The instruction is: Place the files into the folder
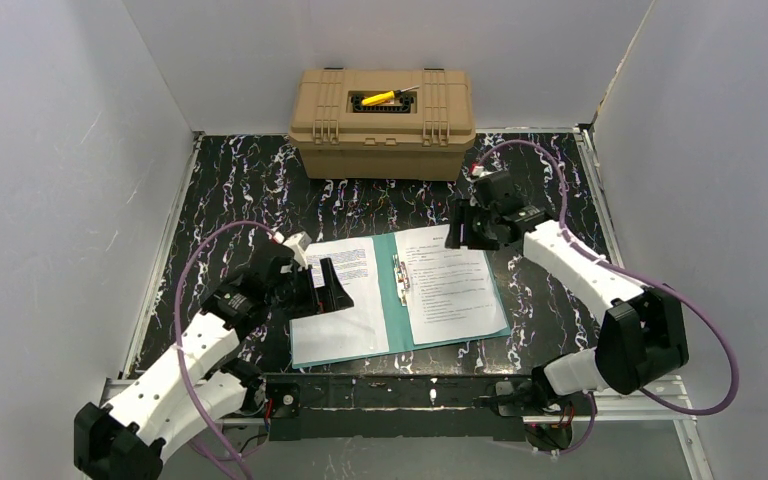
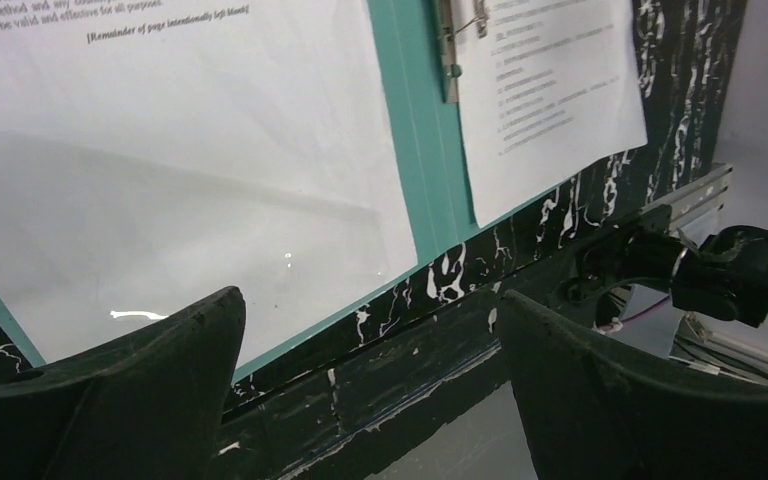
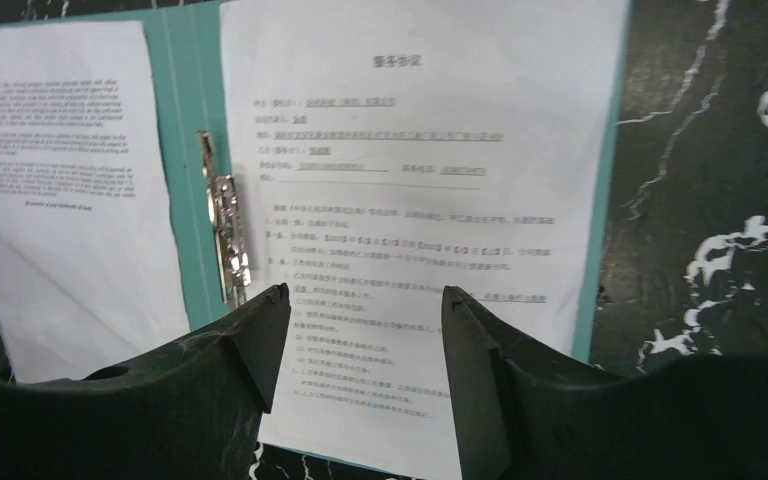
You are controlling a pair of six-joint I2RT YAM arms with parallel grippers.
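Two sheets already lie flat on the open teal folder, one per leaf, metal clip on the spine between them. Folder sits mid desk, tan toolbox well behind it, not involved.

Key relation: both sheets and the spine run long axis near-to-far, so each leaf hinges sideways about that spine.
- Left fingers: spread wide, nothing between them. They hover over the left leaf and point right, toward the spine. The left wrist view shows the left sheet straight ahead with a teal strip along its near edge.
- Right fingers: spread, empty, hanging over the right sheet. Paper fills the gap between them in the right wrist view, and they look clear of it, not touching.

Left arm is nearer the left sheet and leaf, right arm nearer the right one.

Judgement: paper is in place and the remaining step is likely closing a leaf over the spine. The left fingers are better lined up for that, though still above the left sheet. Cannot tell whether the clip actually clamps the right sheet's inner edge or only lies just beside it. Risk: thin loose sheets sliding when a leaf lifts.
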